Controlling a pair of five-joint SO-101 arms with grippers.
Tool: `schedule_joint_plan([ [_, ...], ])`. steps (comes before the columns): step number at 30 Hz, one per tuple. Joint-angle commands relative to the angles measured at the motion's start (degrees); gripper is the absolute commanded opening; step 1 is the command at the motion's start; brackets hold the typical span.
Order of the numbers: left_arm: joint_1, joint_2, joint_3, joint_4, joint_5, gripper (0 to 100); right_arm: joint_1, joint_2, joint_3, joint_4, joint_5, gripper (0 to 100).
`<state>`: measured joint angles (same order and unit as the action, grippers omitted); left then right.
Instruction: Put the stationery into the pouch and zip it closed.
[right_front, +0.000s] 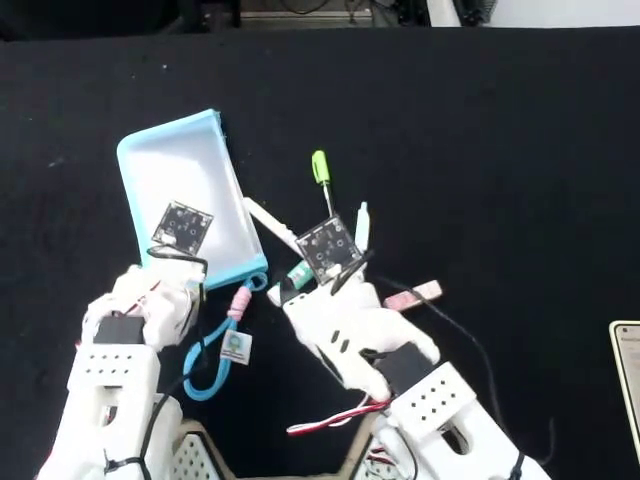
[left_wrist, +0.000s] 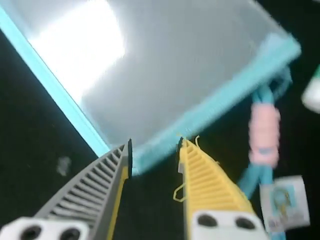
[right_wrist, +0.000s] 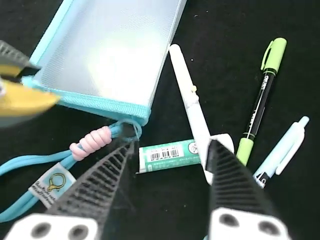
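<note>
The green-and-white stick (right_wrist: 167, 155) wears a white label with a barcode and a row of digits beneath it, too small for me to read. White lettering runs along the black-barrelled pen with a lime green cap (right_wrist: 260, 95); I cannot make it out. The small white hanging tag (right_wrist: 51, 184) shows a yellow ring emblem and tiny illegible print.

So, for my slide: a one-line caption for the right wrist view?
Open right gripper above a green-labelled stick beside the pouch, white pen, green marker and blue pen alongside.
</note>
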<state>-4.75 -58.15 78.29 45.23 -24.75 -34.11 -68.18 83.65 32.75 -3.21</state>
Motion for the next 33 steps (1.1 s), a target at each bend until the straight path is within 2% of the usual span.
schedule_joint_plan([
  [1,2.33,-0.88,-5.58,7.38,-4.92,17,-0.79,6.37,-5.32,-2.20,-0.62,25.4],
  [5,5.67,-0.88,-5.67,7.30,-8.00,17,-0.79,13.32,-6.20,-5.71,-0.62,25.4],
  [10,-0.92,-0.26,-4.79,-3.08,-6.24,17,-0.79,19.38,-8.40,-6.68,-0.62,25.4],
  [17,-6.55,-0.26,5.23,-17.05,-6.24,17,-0.79,20.53,-9.10,-6.68,-0.70,25.4],
  [20,-9.71,-0.88,6.20,-20.13,-2.37,17,-0.79,20.53,-9.19,-6.68,-0.70,25.4],
  [25,-14.29,-0.35,3.65,-21.45,7.12,17,-0.79,20.53,-9.27,-6.77,-0.70,25.4],
  [30,-16.04,-0.88,2.77,-20.92,16.53,17,-0.79,20.53,-9.36,-6.77,-0.70,25.4],
  [33,-14.55,-0.97,1.36,-15.21,16.00,17,-0.88,20.79,-9.98,-7.30,-0.79,25.4],
])
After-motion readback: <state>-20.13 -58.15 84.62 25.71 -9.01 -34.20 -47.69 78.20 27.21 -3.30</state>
